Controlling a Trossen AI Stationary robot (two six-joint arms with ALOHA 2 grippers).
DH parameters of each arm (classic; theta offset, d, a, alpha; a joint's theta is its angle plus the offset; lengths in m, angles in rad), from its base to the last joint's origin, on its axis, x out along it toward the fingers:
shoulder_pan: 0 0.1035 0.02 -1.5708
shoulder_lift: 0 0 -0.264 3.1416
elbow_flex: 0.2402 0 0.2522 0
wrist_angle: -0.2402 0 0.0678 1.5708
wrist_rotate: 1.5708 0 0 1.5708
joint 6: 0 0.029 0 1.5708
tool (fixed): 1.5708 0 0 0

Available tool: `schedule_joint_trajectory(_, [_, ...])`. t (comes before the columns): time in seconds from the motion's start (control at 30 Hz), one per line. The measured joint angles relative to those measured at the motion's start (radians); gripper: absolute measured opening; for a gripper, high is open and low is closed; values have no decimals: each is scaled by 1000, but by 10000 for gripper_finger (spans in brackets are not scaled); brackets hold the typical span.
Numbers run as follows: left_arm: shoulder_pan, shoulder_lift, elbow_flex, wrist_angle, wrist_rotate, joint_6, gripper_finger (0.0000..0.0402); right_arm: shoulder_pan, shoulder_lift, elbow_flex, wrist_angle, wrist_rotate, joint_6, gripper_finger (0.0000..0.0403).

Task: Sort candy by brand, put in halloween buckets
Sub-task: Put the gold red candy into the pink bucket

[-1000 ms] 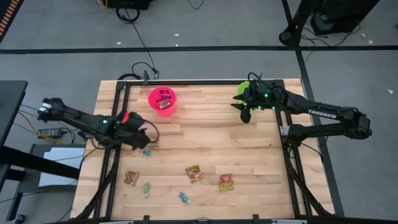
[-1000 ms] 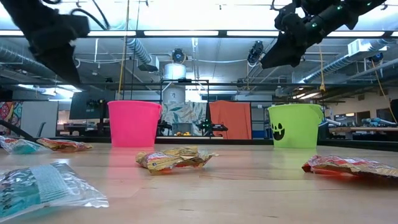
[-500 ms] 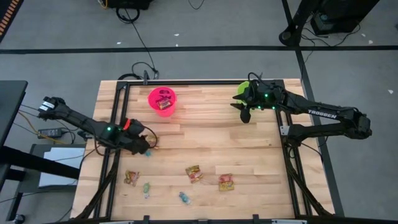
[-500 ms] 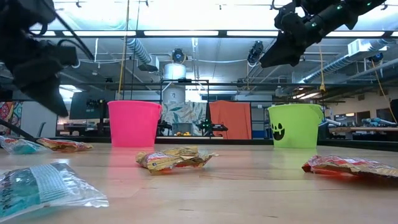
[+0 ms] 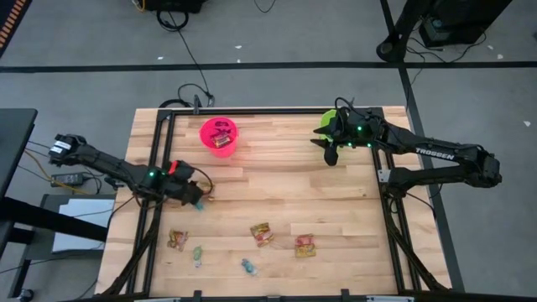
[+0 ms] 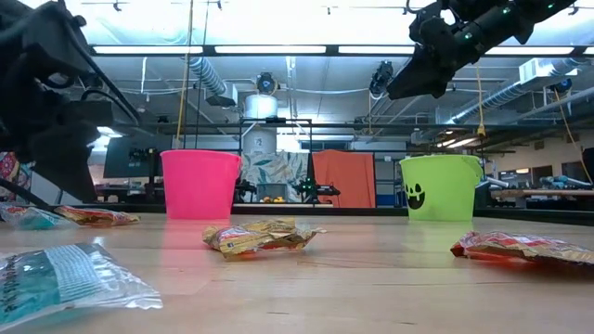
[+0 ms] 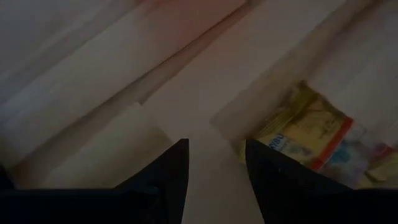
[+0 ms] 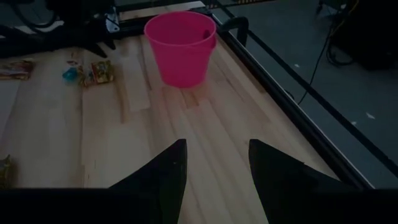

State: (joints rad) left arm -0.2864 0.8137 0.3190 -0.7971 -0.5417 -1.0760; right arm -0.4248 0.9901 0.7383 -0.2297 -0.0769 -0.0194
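**Low over the candy, fingers apart**

Now my left gripper point(image 5: 195, 197) hangs open just above a yellow packet point(image 7: 311, 140). My right gripper point(image 5: 330, 151), open too, waits beside the green bucket point(image 6: 441, 186); the pink bucket point(image 5: 219, 136) holds sweets.

Pale wood-plank surface point(image 5: 277, 197) in a black metal frame. Hot pink round plastic bucket point(image 5: 218, 134) at far edge; lime green bucket point(image 5: 327, 122) well to its right. Orange-yellow packets point(image 5: 261, 234) and teal twisted sweets point(image 5: 248, 267) scattered nearer than pink bucket.
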Motion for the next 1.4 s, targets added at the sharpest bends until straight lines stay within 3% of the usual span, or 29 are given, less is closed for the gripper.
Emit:
schedule_joint_trajectory(0.23, [53,0,-34,130,150,-5,165,0,0,0,-4,-3,-7,184])
schedule_joint_trajectory(0.77, [84,1,-43,285,187,19,165,43,0,0,-5,5,-18,184])
schedule_joint_trajectory(1.03, [84,1,-43,276,220,17,165,62,0,-1,-5,7,-17,184])
schedule_joint_trajectory(1.23, [84,24,-43,178,275,-34,165,74,0,-1,-7,8,-17,184])
schedule_joint_trajectory(1.4, [84,26,-43,288,277,-18,165,74,0,-1,-7,8,-17,184])
